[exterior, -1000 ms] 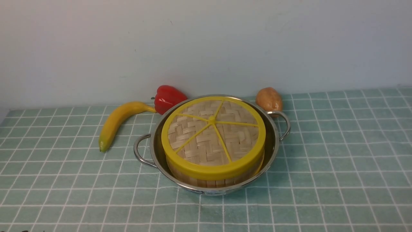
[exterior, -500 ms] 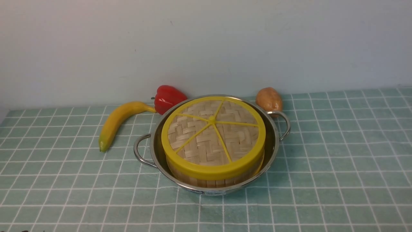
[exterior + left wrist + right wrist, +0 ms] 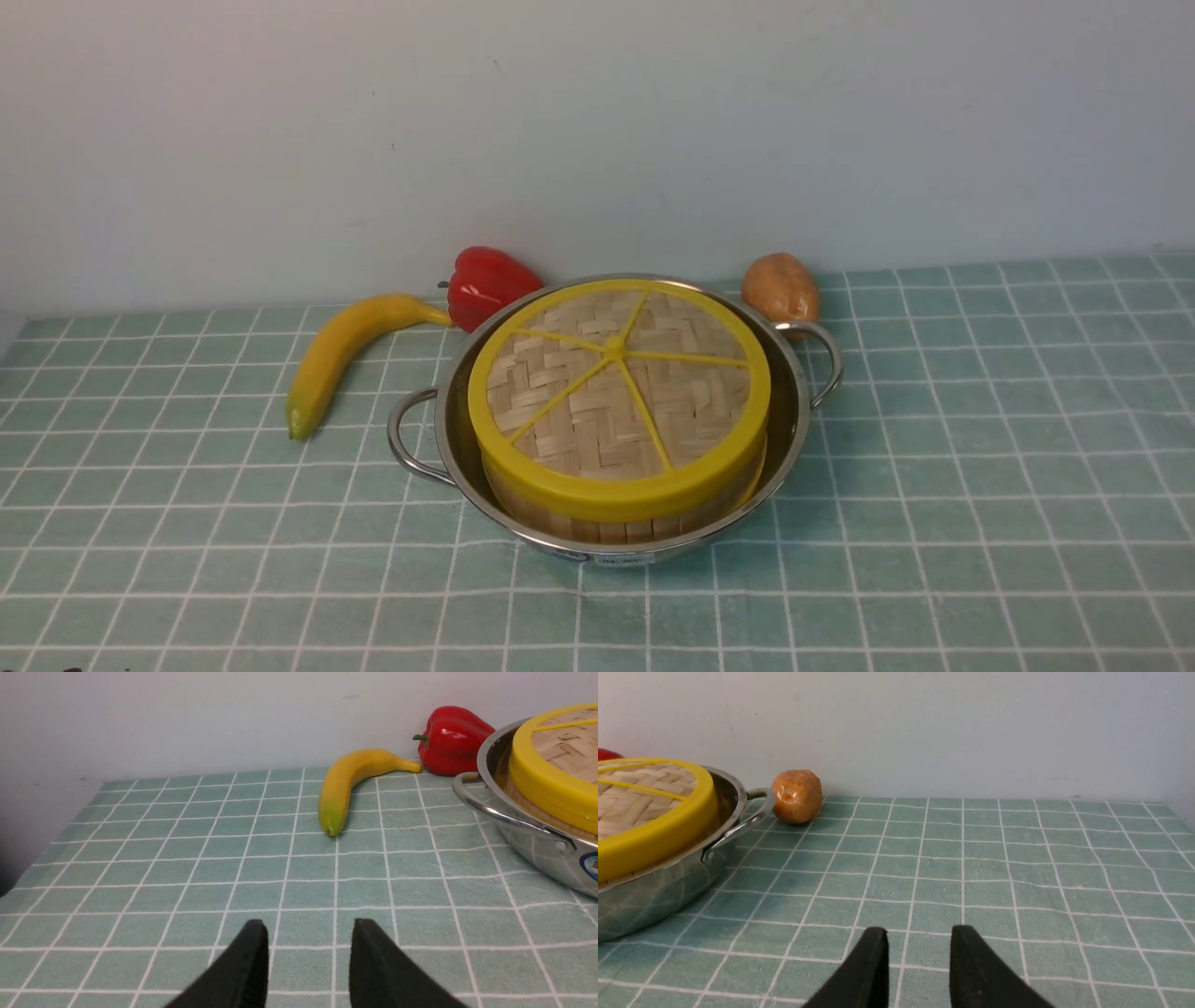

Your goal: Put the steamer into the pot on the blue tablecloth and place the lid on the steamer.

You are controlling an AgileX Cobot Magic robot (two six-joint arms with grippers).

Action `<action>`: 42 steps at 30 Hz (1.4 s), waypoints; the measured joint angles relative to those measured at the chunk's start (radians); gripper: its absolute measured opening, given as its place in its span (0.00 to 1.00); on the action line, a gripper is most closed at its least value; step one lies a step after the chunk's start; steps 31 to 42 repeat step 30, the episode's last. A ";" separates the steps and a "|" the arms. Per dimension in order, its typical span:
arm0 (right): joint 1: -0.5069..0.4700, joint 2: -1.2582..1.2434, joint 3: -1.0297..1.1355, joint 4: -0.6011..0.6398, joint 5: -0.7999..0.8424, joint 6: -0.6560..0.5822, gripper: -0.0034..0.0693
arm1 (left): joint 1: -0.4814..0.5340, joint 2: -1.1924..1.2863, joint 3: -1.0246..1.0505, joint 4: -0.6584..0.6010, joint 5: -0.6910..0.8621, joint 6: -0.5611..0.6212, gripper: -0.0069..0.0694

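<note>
The steel pot (image 3: 794, 420) stands on the blue tablecloth (image 3: 980, 485) in the middle. The bamboo steamer (image 3: 607, 527) sits inside it, and the woven lid (image 3: 616, 392) with yellow rim and spokes lies flat on the steamer. The steamer's inside is hidden by the lid. My left gripper (image 3: 310, 926) is open and empty, low over the cloth to the left of the pot (image 3: 537, 830). My right gripper (image 3: 919, 932) is open and empty, low over the cloth to the right of the pot (image 3: 668, 886). Neither gripper shows in the front view.
A yellow banana (image 3: 341, 350) lies left of the pot. A red pepper (image 3: 485, 280) and a brown potato (image 3: 782, 287) sit behind it near the pale wall. The cloth's left edge shows in the left wrist view (image 3: 28, 877).
</note>
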 joint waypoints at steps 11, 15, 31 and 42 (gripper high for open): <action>0.000 0.000 0.000 0.000 0.000 0.000 0.38 | 0.000 0.000 0.000 0.000 0.000 0.000 0.41; 0.000 0.000 0.000 0.000 0.000 0.000 0.38 | 0.000 0.000 0.000 0.000 0.000 0.000 0.41; 0.000 0.000 0.000 0.000 0.000 0.000 0.38 | 0.000 0.000 0.000 0.000 0.000 0.000 0.41; 0.000 0.000 0.000 0.000 0.000 0.000 0.38 | 0.000 0.000 0.000 0.000 0.000 0.000 0.41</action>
